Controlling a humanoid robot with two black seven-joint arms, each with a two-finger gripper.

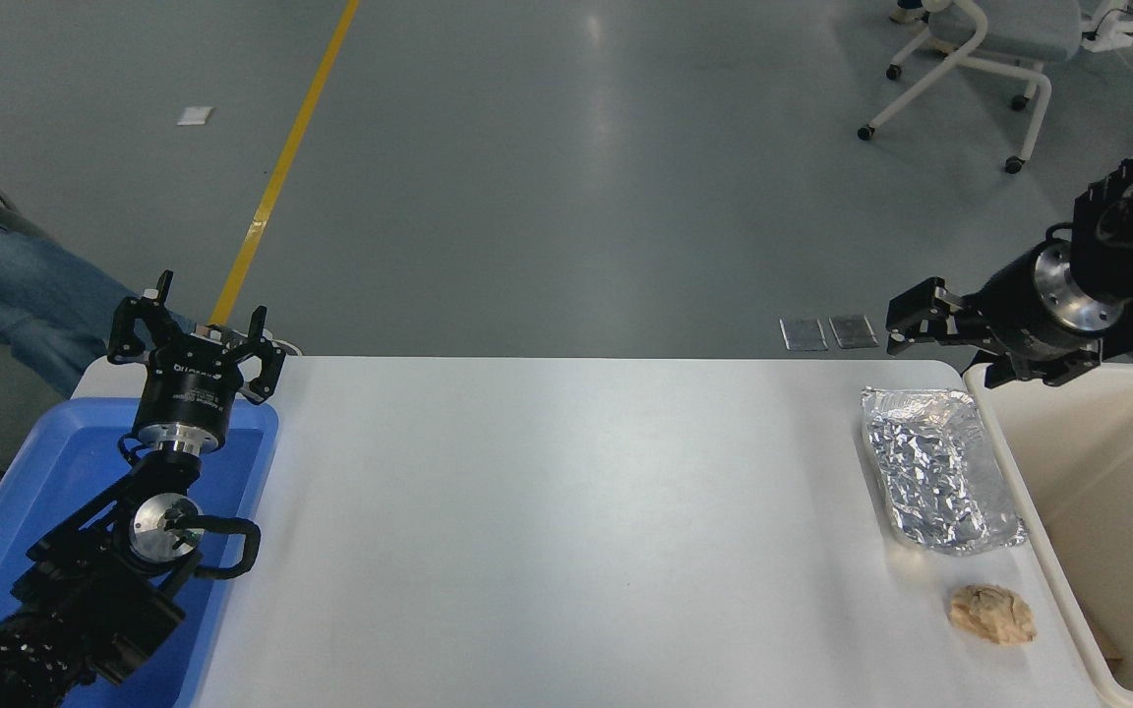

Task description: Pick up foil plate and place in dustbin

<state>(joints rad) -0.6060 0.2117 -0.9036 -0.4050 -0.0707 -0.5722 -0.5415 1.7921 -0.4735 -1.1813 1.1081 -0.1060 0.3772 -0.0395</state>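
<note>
The foil plate, a shiny crinkled silver tray, lies flat on the white table at its right side, close against the cream dustbin that stands at the table's right edge. My right gripper is open and empty, held in the air above the table's far right corner, beyond and a little right of the foil plate. My left gripper is open and parked over the blue tray at the lower left.
A small crumpled tan paper wad lies on the table in front of the foil plate. A blue shallow tray sits at the left edge. A person's jeans-clad leg is at the far left. An office chair stands at the top right.
</note>
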